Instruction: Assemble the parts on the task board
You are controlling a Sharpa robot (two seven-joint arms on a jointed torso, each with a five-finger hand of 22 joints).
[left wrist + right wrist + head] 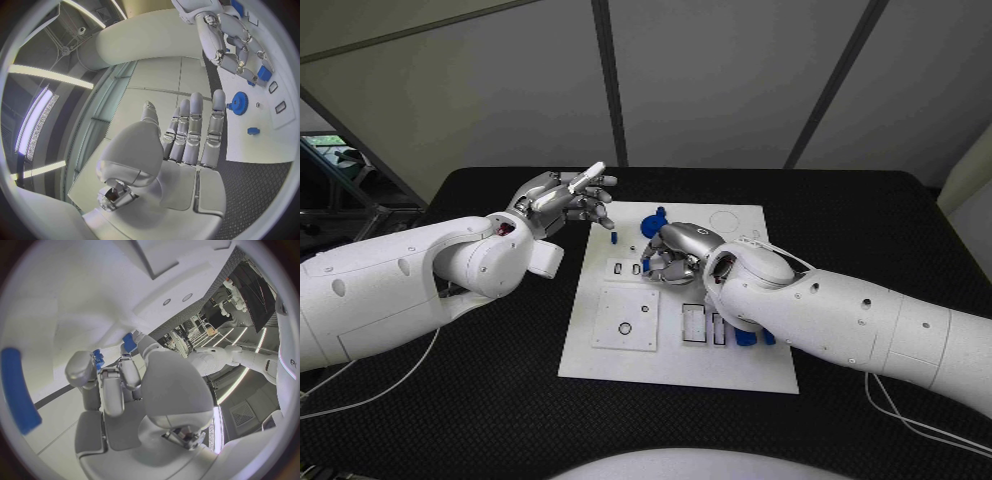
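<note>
The white task board [678,368] lies in the middle of the black table. My right hand [672,252] rests low over the board's far half with its fingers curled in, and they pinch a small blue part [98,359] at the tips. My left hand [568,200] is raised off the board's far left corner, fingers stretched out and apart, holding nothing. A blue gear [655,225] and a small blue peg [613,238] stand on the board between the hands. The left wrist view shows the gear [239,103], the peg [252,131] and my right hand [234,45].
More blue parts [747,338] lie on the board beside my right forearm, one of them a long blue bar [19,390]. A square inset with a hole [626,318] and narrow slots [694,322] mark the board's near half. White cables run over the table at both sides.
</note>
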